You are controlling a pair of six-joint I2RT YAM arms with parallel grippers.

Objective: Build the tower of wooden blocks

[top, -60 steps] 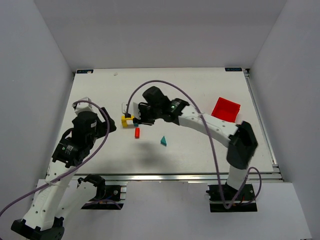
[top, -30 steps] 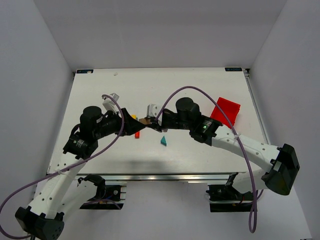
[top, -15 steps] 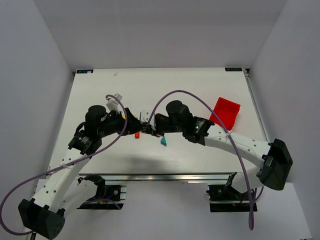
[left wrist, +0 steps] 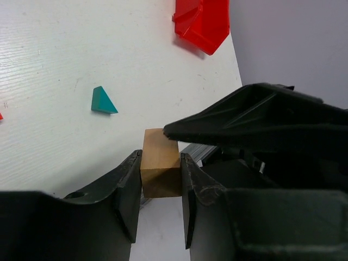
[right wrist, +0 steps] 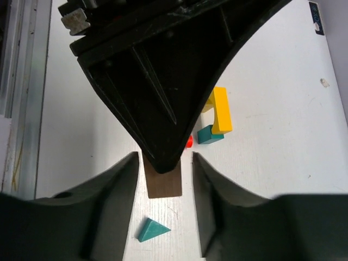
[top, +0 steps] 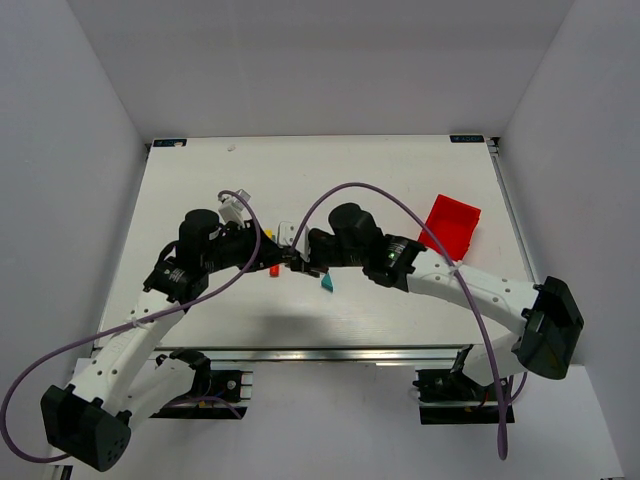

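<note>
A: Left gripper [left wrist: 160, 163] is clamped down on the tan cube [left wrist: 161, 171], a finger flat against each side face. That's a square, centred hold.

B: And look at the right gripper [right wrist: 165, 171]. It straddles the same cube, but there's daylight on both sides. Jaws parted, touching nothing that I can see.

A: So two pincers nose to nose over one block, in the middle of the overhead view. Reads to me like a handover, with the left one carrying the load.

B: Makes sense. The cube looks to be up off the table [left wrist: 49, 65], so one side has to be firm before the other can let go.

A: Moving outward: the teal triangle [left wrist: 102, 101] lies alone on the table, left of centre in the left wrist view, well apart from the cube.

B: Red plastic bin [left wrist: 202, 22] at the top of that frame, out of the action.

A: And the build site?

B: Right wrist view, right of centre. The yellow arch [right wrist: 220, 111] has the teal cube [right wrist: 209, 135] against its lower end. Stacked or side by side, I can't tell. A sliver of the red block [right wrist: 188, 142] shows just beside them, partly hidden behind the left arm's fingers.

A: The left arm looks nearer that cluster. My guess is that's why the cube is in its grip.
</note>
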